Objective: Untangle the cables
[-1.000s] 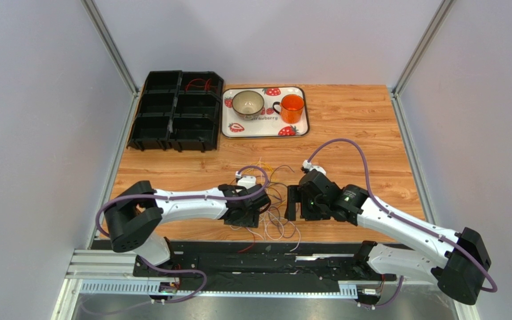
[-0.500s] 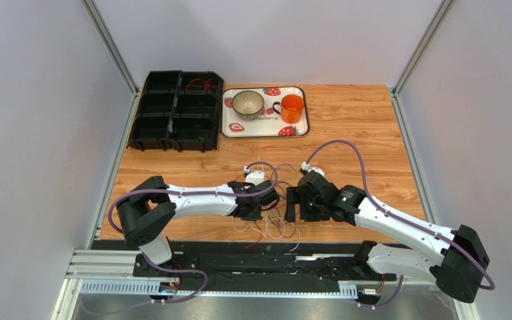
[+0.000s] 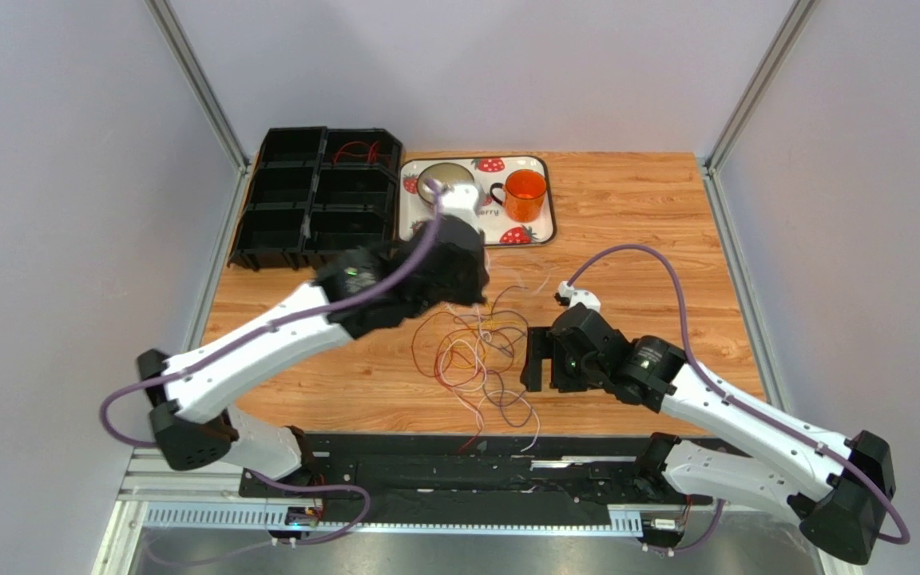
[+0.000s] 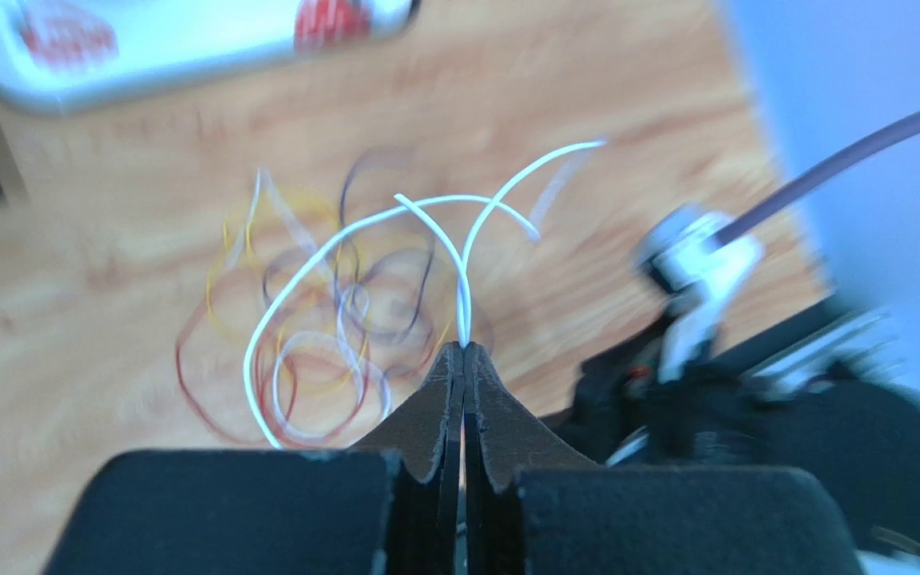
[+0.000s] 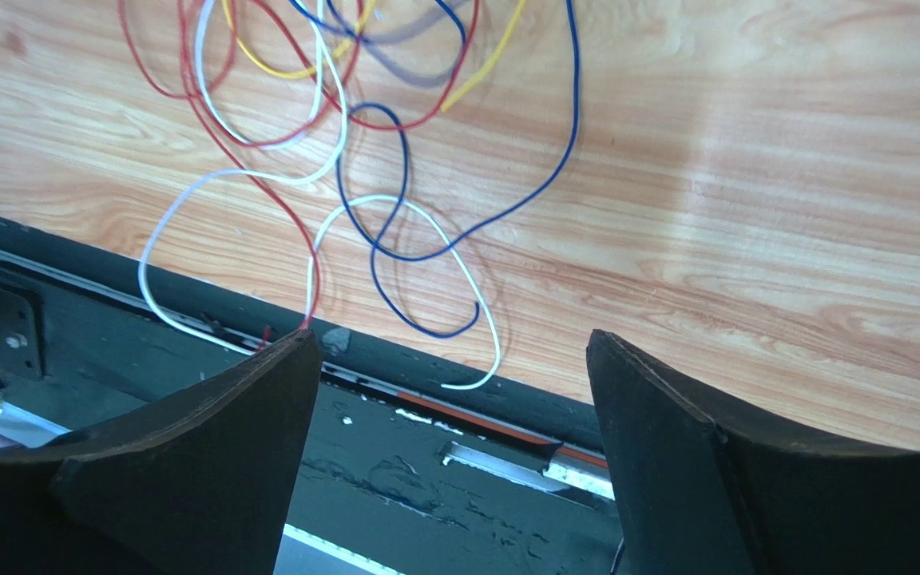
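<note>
The cables (image 3: 477, 356) lie as a loose tangle of white, red, yellow, blue and dark strands on the wooden table near its front edge. My left gripper (image 4: 465, 350) is raised above them, shut on a white cable (image 4: 309, 258) that curves up from the jaws and down into the blurred tangle (image 4: 321, 330). From above, the left arm's wrist (image 3: 447, 258) hovers behind the pile, with strands rising toward it. My right gripper (image 3: 534, 359) stands open and low just right of the tangle. In its own view the right gripper (image 5: 447, 347) holds nothing; white, blue and red strands (image 5: 405, 228) lie ahead.
A black compartment tray (image 3: 309, 198) at the back left holds a red strand (image 3: 357, 151). Beside it a strawberry-print tray (image 3: 477, 228) carries a bowl (image 3: 441, 180), partly hidden by my left arm, and an orange cup (image 3: 526, 192). A black rail (image 3: 465, 461) runs along the near edge.
My left gripper closed on a white cable and rose up and toward the back, drawing strands out of the pile. The right gripper stayed open and rose slightly.
</note>
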Tool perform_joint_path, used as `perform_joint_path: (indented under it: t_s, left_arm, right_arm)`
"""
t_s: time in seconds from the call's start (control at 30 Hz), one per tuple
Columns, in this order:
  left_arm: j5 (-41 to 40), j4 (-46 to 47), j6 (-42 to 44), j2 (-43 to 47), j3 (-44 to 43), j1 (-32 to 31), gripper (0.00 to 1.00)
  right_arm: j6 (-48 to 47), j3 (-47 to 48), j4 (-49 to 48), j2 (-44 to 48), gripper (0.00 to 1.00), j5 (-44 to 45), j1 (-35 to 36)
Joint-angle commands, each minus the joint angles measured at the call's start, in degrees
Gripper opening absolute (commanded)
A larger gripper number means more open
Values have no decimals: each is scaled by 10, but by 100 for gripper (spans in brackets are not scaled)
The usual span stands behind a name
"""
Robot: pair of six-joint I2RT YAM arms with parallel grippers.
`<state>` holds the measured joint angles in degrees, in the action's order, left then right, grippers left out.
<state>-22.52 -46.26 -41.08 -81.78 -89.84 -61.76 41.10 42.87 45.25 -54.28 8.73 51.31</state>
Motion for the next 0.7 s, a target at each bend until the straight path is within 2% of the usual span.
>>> perform_joint_path:
  t_s: [0.0,0.03,0.1,0.2,0.37,0.4,0.47,0.5,0.6,0.67]
  left_arm:
    - [-37,-59,104,61,-148,10,0]
    - [-43,-55,123,70,-172,10,0]
    - [-45,-31,137,78,-167,11,1]
    - [-36,-22,121,89,-108,14,3]
    - [-27,17,35,123,89,14,1]
    - [-26,26,22,130,119,14,9]
    - [-18,58,-3,149,206,16,40]
    - [-12,65,-12,153,229,17,67]
    - [-6,78,-34,164,289,19,82]
    - [-3,79,-40,166,306,19,83]
  right_arm:
    - [1,25,9,28,86,35,3]
    - [2,25,10,30,86,34,4]
    - [7,25,13,30,86,32,3]
    - [10,20,16,35,86,30,3]
    - [12,8,13,38,86,24,4]
    - [13,7,12,36,86,22,4]
    - [11,5,10,33,86,17,4]
    - [11,5,9,30,86,16,4]
    - [10,5,4,26,86,11,3]
    - [10,6,2,23,86,10,4]
